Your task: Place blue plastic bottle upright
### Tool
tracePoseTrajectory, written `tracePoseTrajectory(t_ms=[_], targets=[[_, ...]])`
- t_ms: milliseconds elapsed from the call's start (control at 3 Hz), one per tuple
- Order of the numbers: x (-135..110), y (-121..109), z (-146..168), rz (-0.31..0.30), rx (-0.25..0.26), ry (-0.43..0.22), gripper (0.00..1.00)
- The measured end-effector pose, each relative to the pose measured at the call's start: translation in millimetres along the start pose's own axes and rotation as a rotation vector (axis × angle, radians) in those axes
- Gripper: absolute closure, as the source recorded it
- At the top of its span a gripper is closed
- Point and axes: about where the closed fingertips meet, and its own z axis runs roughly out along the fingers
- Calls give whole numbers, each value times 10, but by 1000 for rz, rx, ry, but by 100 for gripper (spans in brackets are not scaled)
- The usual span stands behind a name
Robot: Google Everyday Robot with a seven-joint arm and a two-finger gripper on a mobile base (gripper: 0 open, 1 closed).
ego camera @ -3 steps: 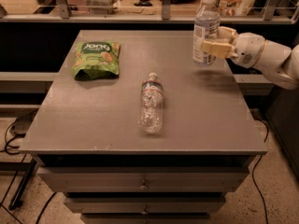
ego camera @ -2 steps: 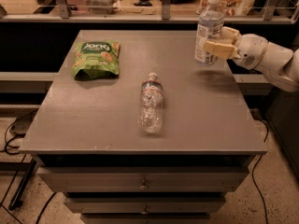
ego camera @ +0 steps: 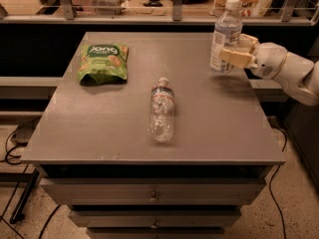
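- Gripper [ego camera: 232,53] at the far right of the table [ego camera: 94,128], pinching the bottle [ego camera: 227,31] around its lower part.
- Bottle held upright, cap on top, close to the right edge and towards the back.
- Hard to say whether resting on the top or hanging just above it; looks slightly raised, judging by the shadow beneath.
- If let go while off the surface: a short drop, a bounce, then likely a topple, being tall, narrow and probably light.
- If let go with any lean: the same result, only slower.
- Uneven opening of the fingers: a sideways nudge from whichever pad lets go last, enough to tip so slim a thing.
- Too firm a squeeze on thin plastic: a dented wall, a spring back on release, a wobble.
- Pulling away too soon or at an angle: a finger catching the label and dragging the whole thing over.
- Toppling to the right: a roll off the edge and onto the floor, with little margin on that side.
- Safest, by judgement: lower until firmly seated, open wide and evenly, then back straight out.
- No trouble expected from the other bottle [ego camera: 161,111], lying flat mid-table, or the bag [ego camera: 102,62] at far left; both well apart.
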Motion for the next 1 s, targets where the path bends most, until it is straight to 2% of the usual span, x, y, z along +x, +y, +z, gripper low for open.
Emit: tracePoseTrajectory(t_ms=[1000], targets=[[318, -8, -119, 52, 50, -15, 100]])
